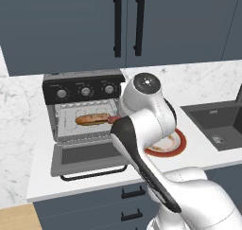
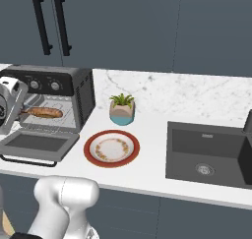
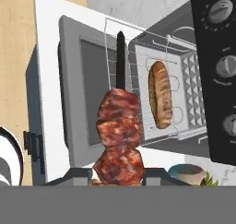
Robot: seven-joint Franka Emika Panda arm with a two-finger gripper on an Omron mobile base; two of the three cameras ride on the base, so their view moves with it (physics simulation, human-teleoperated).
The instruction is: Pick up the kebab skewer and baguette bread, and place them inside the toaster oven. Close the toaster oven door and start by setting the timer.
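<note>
End effector [image 3: 119, 172] clenched on thin kebab skewer of reddish-brown meat chunks [image 3: 119, 133], stick tip aimed at cavity of boxy grey toaster oven [image 1: 82, 108] — insertion approach. Plump golden-brown baguette bread [image 1: 92, 119] already on wire rack. Grey-framed glass door [image 1: 87, 157] dropped flat on white marble table [image 2: 152, 134] — access open.

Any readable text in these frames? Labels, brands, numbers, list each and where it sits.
None readable.
toaster oven knobs: faint tick marks around each dial, too small to read.
plate: rim has a decorative pattern, not lettering.
kebab skewer, baguette bread: no markings.
</note>
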